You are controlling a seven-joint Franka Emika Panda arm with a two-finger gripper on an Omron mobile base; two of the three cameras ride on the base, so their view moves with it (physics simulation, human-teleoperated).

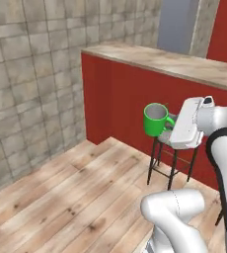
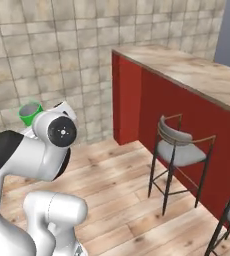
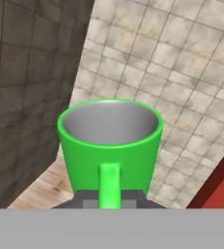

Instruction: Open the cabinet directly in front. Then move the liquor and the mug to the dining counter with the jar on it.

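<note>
Carrying: green mug (image 3: 110, 146), upright, my fingers pinched on its handle. Destination: dining counter (image 1: 184, 64). Handling: keep it level, approach slowly, clear the stool (image 2: 179, 145).

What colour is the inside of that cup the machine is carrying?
Grey inside, bright green outside. The mug shows this best in the hand view, where you look straight into it.

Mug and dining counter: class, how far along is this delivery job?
Done: the mug is already lifted, upright, in mid-air. In hand: the pincer is shut on its handle, carrying it near the dining counter. Left: setting it on that top. The liquor's and cabinet's progress cannot be judged here.
</note>
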